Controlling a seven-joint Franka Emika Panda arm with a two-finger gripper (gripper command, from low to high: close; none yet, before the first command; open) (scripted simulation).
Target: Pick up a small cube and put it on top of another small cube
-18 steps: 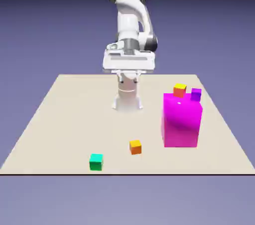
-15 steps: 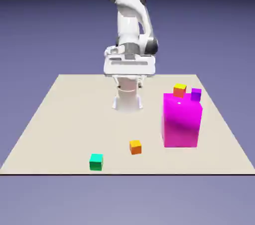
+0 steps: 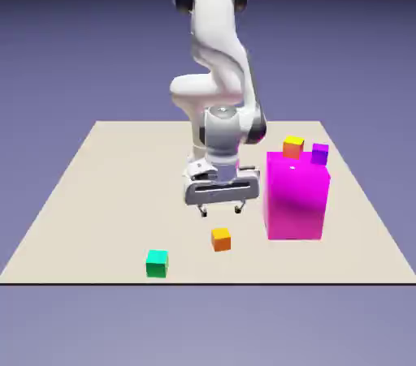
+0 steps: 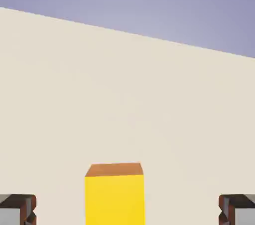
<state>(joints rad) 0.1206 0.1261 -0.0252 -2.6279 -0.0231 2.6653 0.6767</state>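
Lowered from its earlier height, my white two-finger end effector (image 3: 221, 211) is now near the small orange cube (image 3: 221, 240), its fingers wide apart and empty. That cube sits on the pale beige table (image 3: 122, 194), apart from the small teal-green cube (image 3: 157, 264). I judge the approach well along; grasping, lifting and stacking all remain.

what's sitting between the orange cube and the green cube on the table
Nothing but bare tabletop lies between the orange cube and the green cube, as the exterior view shows.
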